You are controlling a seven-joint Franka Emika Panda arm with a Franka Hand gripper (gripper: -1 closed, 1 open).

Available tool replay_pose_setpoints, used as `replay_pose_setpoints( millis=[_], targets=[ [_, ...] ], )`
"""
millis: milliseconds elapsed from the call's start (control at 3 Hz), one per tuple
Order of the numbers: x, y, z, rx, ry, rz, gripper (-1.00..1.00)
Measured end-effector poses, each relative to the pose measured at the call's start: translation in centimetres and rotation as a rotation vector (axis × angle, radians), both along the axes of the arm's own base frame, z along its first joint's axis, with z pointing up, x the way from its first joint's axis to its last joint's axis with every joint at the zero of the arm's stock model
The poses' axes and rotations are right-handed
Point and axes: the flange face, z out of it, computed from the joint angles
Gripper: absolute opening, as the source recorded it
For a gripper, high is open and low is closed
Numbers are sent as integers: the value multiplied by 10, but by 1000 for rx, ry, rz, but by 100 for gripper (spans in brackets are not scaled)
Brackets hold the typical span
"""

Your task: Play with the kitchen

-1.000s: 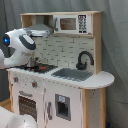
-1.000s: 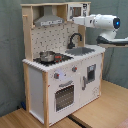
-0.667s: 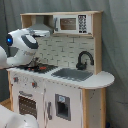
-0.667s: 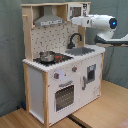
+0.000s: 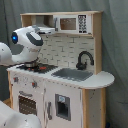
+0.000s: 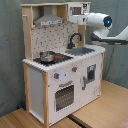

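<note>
We see the toy kitchen (image 5: 60,85) (image 6: 62,70) standing upright in both exterior views, white panels trimmed in light wood, set on a wooden bench (image 6: 95,112) against a grey curtain backdrop (image 6: 10,55). In the first exterior view the black faucet (image 5: 84,59) arches over the grey sink (image 5: 74,74), which sits right of the stove top (image 5: 37,67); a rounded counter end (image 5: 102,78) juts out at the first exterior view's right. Above, the microwave cabinet (image 5: 74,23) sits right of the hood (image 5: 45,27). In the second exterior view a small pot (image 6: 47,56) rests on the stove at the near left corner, the oven door (image 6: 64,96) below it, the sink (image 6: 80,51) farther right. The white arm (image 6: 100,22) reaches in from the second exterior view's right, level with the upper shelf, its hand (image 6: 74,19) up by the microwave cabinet (image 6: 80,9). In the first exterior view the hand reaches right from the arm's bulky joint (image 5: 27,44) toward the microwave. We cannot tell how far the hand is open, nor whether it touches the cabinet.
</note>
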Motion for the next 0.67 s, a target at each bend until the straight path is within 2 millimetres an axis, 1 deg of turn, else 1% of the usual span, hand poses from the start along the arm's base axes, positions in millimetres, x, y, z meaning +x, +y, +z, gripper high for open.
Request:
replay_pose_setpoints(
  millis=[333,667],
  targets=[
    [23,-11,-6,-19,5,-42,100],
    [40,-14,1,-28,0,-68,100]
  ],
)
